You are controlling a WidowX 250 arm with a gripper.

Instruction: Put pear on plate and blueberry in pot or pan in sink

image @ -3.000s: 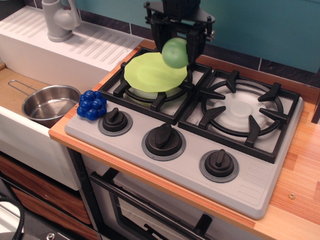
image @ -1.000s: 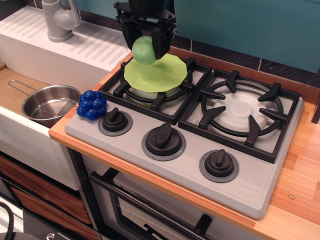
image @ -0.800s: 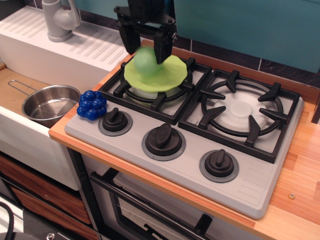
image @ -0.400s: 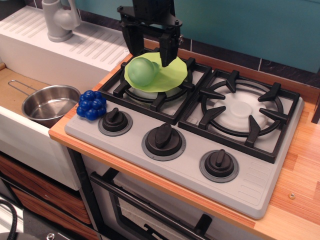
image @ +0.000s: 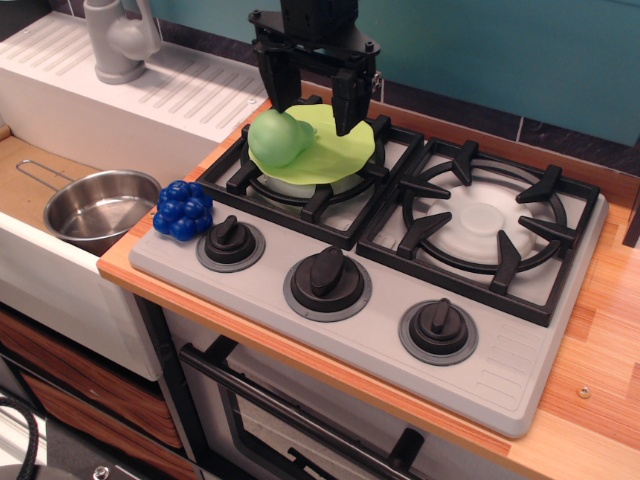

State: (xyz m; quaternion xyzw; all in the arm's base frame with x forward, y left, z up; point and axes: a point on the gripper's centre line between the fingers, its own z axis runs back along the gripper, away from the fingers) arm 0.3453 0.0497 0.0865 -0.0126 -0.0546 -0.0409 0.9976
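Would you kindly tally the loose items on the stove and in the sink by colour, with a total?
Green: 2, the pear and the plate
Blue: 1, the blueberry
Silver: 1, the pan
Total: 4

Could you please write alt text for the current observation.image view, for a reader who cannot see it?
A light-green pear lies on the left edge of a lime-green plate atop the left stove burner, with the open black gripper above it. A blueberry cluster sits at the stove's left corner, beside a steel pan in the sink.
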